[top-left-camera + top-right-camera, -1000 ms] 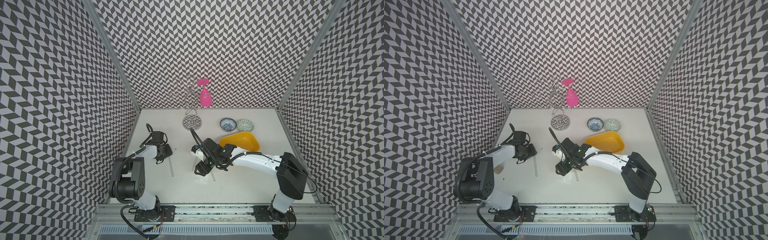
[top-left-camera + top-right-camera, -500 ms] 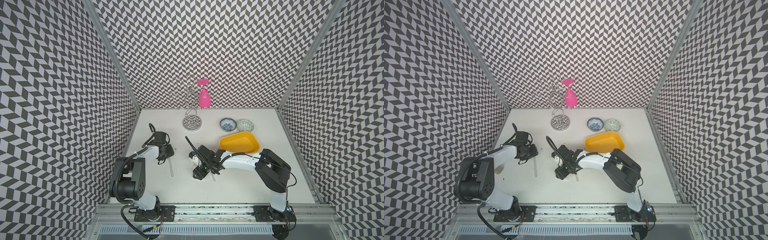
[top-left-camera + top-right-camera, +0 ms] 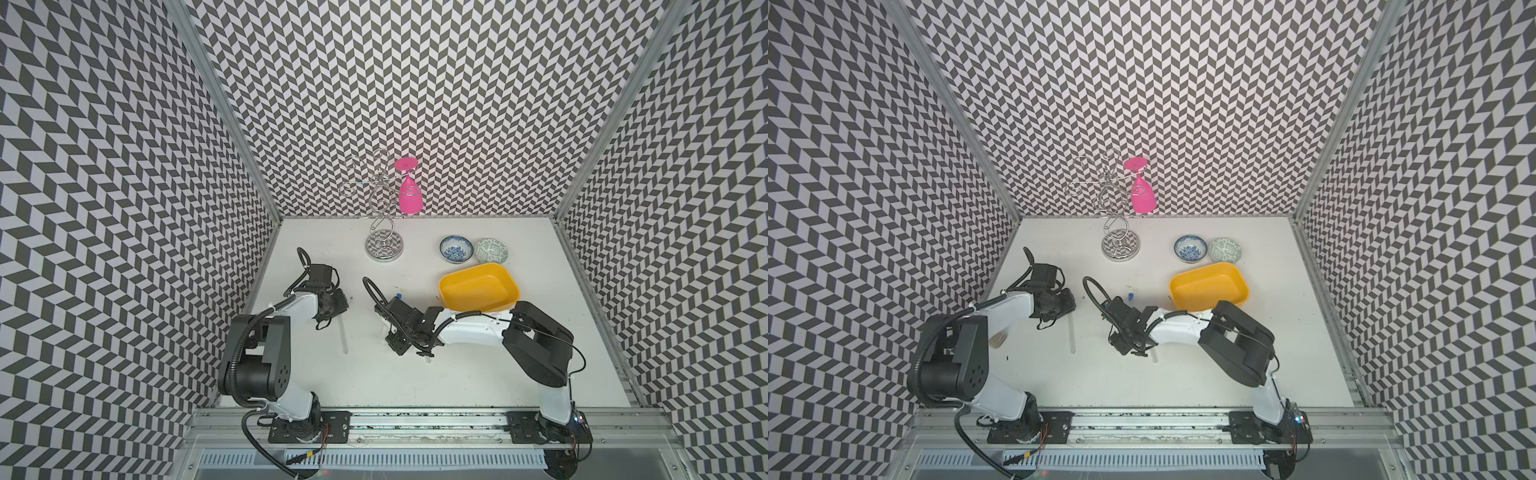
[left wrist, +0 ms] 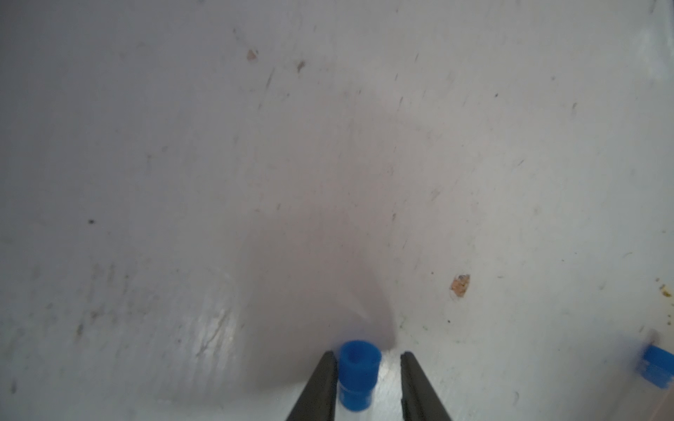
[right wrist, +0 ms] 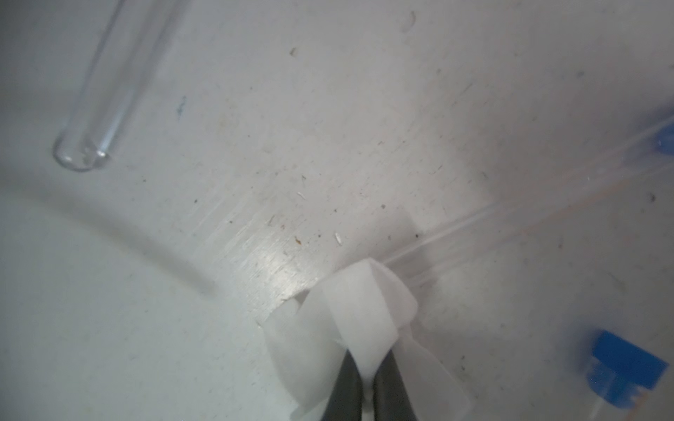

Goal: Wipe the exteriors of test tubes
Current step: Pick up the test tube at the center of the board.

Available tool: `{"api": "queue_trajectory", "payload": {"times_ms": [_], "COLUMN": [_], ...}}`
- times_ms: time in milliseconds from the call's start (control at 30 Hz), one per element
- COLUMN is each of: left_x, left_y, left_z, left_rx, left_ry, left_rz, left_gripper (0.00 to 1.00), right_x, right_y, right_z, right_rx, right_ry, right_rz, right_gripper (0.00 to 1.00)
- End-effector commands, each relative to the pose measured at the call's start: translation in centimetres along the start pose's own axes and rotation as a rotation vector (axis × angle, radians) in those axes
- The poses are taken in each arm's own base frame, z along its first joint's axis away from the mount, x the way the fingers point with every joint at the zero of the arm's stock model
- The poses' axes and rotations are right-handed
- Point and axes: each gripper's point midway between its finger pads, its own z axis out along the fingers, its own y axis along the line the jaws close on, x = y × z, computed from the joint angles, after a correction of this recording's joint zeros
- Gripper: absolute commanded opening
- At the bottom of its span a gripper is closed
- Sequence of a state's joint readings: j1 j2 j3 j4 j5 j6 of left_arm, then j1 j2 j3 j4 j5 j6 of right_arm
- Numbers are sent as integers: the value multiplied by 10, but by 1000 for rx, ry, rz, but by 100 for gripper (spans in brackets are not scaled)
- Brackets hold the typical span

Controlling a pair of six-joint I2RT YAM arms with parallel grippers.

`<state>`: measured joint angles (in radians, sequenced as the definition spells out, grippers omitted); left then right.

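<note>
Your left gripper [image 4: 368,355] straddles the blue cap [image 4: 359,375] of a test tube [image 3: 343,337] lying on the desk [image 3: 457,382], jaws apart. Your right gripper [image 5: 366,361] is pinched on the tissue [image 5: 357,302]. The tube looks light, slick and brittle: grip gently near the cap.

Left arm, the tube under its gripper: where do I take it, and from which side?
Take the test tube at its blue cap, from above, one finger each side. The thin clear body lies flat and looks slippery; the cap is opaque, and the left gripper straddles it, jaws apart.
</note>
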<state>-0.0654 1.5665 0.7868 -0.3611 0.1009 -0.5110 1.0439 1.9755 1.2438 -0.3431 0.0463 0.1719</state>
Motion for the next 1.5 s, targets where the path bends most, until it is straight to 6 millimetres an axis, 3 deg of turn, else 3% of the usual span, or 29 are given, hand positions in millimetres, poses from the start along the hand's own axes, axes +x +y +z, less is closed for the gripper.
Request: {"api": "queue_trajectory", "payload": {"times_ms": [0,167,500,867,1033,1267,1467], "left_x": [48,46,44,34,24,3,-17], "left_y": [22,19,9,0,-17,-51,-82], "left_z": [11,7,3,-7,-16,-36,-65], "left_rx": [-68,-67,-39,-26,1,79,182], "left_ry": [158,146,126,103,76,12,-52], "left_rz": [-28,-16,58,87,110,120,77], "left_gripper": [31,30,19,9,8,7,7], "right_x": [50,41,-12,-39,-48,-54,-69], "right_y": [-23,-28,9,-21,-22,-4,12], "right_z": [12,0,-60,-104,-115,-119,-132], "right_rx": [95,83,-167,-317,-451,-593,-737], "right_ry": [154,131,-25,-118,-150,-153,-186], "right_rz": [-19,-13,-14,147,197,169,164], "right_gripper": [0,0,0,0,0,0,0]}}
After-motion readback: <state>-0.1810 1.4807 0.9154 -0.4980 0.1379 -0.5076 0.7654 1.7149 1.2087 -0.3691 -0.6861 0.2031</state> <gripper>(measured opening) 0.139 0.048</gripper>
